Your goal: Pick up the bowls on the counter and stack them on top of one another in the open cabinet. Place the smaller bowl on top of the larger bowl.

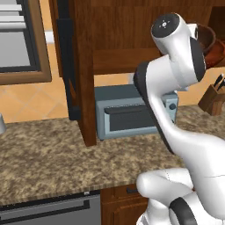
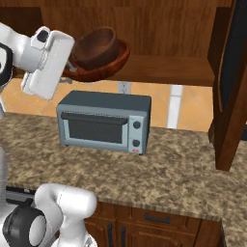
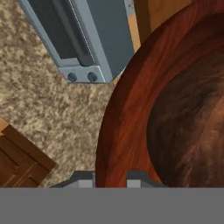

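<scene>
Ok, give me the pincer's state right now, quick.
Pincer: shut on the rim of the larger bowl, with the smaller bowl sitting inside it.

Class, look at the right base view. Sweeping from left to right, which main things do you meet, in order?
Robot hand → stacked bowls → toaster oven → wall outlet → open cabinet door.

A grey-blue toaster oven (image 2: 103,121) is set against the tiled wall, w/ two knobs at its right. A knife block (image 1: 212,99) is seen at far right, poss. wooden. A dark appliance front (image 1: 50,212) is fitted below.
</scene>
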### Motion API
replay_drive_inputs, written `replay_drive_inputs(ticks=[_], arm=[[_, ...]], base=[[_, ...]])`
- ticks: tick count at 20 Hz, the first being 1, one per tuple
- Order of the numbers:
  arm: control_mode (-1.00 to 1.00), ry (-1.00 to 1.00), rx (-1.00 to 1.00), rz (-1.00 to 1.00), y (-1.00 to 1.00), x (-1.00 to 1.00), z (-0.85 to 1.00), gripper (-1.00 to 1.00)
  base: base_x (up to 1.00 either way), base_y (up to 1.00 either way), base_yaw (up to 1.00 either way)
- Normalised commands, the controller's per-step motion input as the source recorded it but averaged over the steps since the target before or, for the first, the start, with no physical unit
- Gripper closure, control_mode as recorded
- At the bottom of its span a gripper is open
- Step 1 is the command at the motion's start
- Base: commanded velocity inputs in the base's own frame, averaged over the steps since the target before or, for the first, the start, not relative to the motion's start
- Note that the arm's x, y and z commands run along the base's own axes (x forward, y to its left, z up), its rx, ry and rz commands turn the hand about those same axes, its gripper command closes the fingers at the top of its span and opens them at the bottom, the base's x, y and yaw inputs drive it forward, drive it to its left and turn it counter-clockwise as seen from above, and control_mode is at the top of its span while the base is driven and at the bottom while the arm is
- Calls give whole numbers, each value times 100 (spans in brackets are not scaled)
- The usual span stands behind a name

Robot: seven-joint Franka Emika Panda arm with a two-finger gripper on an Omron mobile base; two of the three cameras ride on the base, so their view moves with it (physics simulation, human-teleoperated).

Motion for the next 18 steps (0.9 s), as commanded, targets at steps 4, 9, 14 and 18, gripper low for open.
replay_drive_inputs(ticks=[4, 9, 14, 18], arm=[[-100, 0, 0, 6, -2, 100, -37, 100], [-100, 0, 2, 7, -30, 100, -11, 100], [-100, 0, 8, 6, -41, 100, 0, 100], [-100, 0, 3, 6, -9, 100, -4, -100]], base=[[0, 0, 0], [0, 0, 0], [0, 0, 0], [0, 0, 0]])
